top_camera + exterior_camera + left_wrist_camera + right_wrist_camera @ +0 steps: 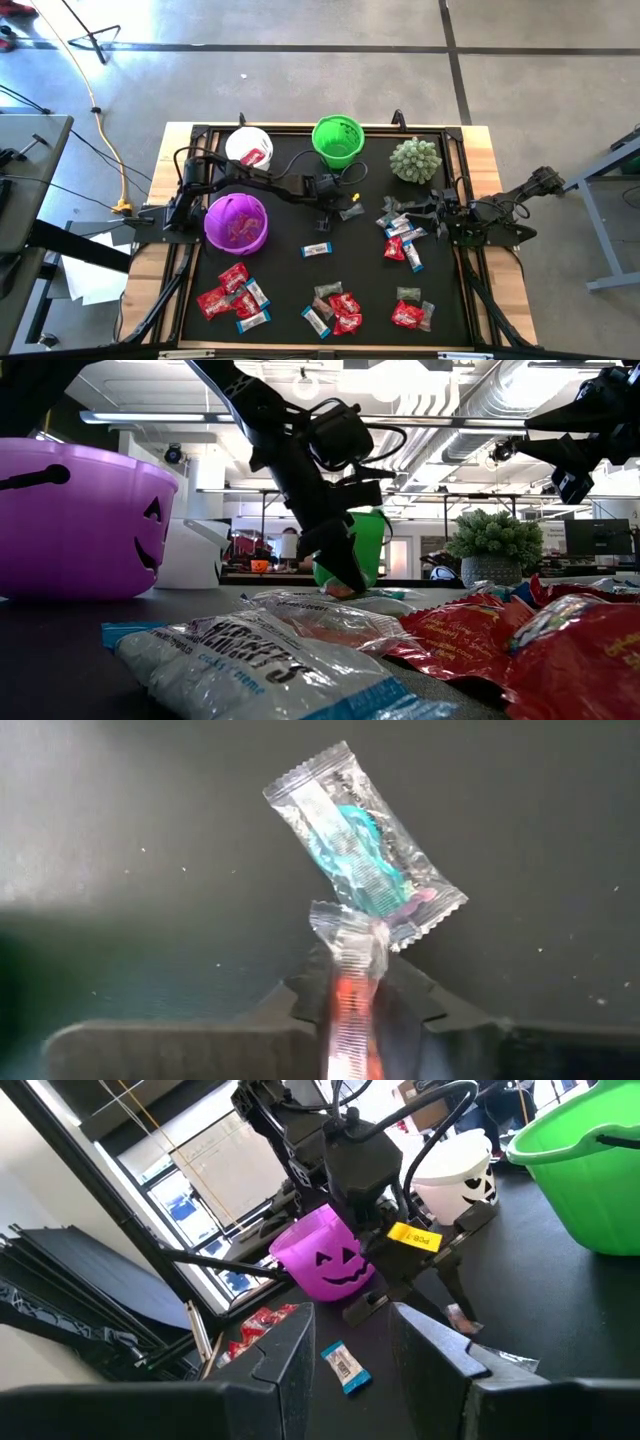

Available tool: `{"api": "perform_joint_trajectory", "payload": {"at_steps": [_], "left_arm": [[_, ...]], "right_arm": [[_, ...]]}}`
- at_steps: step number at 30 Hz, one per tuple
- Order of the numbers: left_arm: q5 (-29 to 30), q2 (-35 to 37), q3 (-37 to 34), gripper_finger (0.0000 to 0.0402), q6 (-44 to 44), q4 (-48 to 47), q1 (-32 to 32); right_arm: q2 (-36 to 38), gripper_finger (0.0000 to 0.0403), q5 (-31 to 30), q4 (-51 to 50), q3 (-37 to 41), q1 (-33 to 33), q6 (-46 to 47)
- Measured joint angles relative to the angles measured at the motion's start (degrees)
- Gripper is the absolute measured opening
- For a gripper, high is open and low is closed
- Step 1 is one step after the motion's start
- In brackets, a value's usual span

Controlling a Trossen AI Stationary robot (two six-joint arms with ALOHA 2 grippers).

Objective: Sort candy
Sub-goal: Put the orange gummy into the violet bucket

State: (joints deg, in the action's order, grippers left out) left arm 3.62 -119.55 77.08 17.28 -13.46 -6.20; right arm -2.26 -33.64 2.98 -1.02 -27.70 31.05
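Purple plastic forms the pumpkin-faced bucket (236, 222) near the table's left edge, and the high view shows red-wrapped sweets lying inside it. Behind it, toward the far edge, stands a white bucket (249, 148) with something red in it, and beside that a green bucket (337, 140) whose contents cannot be made out. A spiky pale-green potted plant sits near the far right corner.

The candy (330, 310) lies mostly loose on the black mat (290, 280): clusters of red, dark and silvery blue-white wrappers along the near edge, one single blue-white piece (316, 249) near the middle, and a heap (402, 238) toward the right edge.

The left gripper (327, 215) reaches down to the mat in front of the green bucket; in its wrist view its fingers (400, 995) are pinched onto the end of a clear wrapper with red inside (350, 990), which touches a clear packet holding something turquoise (362, 848). The right gripper (418, 211) hangs above the heap at the right, its fingers (290, 1350) apart and holding nothing.
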Motion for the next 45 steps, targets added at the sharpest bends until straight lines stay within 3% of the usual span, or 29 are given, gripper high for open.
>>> {"api": "perform_joint_trajectory", "payload": {"at_steps": [12, 22, 29, 38, 41, 45], "left_arm": [[0.40, 3.42, 0.02, 0.0024, -4.54, -1.37, 0.69], [3.22, 14.37, 0.07, 0.0024, -16.17, -14.36, 2.16], [8.46, 25.59, 0.07, 0.0024, -25.71, -31.35, 4.44], [7.39, 38.59, 0.07, 0.0024, -52.61, -66.56, 11.09], [6.32, 41.73, -0.22, 0.0024, -60.98, -72.29, 13.86], [3.68, 45.57, -3.43, 0.0024, -68.63, -73.14, 15.58]], "right_arm": [[0.02, 0.0126, -0.01, 0.00, 0.02, 0.00, -0.02], [0.00, 0.0126, 0.01, 0.00, 0.02, 0.00, 0.00], [0.00, 0.0126, 0.01, 0.00, 0.02, 0.00, -0.02], [0.00, 0.0126, -0.01, 0.00, 0.00, 0.02, -0.02], [-0.04, 0.0126, -0.01, 0.00, 0.02, 0.00, 0.00], [-0.03, 0.0126, 0.00, 0.01, 0.02, 0.00, -0.01]]}}
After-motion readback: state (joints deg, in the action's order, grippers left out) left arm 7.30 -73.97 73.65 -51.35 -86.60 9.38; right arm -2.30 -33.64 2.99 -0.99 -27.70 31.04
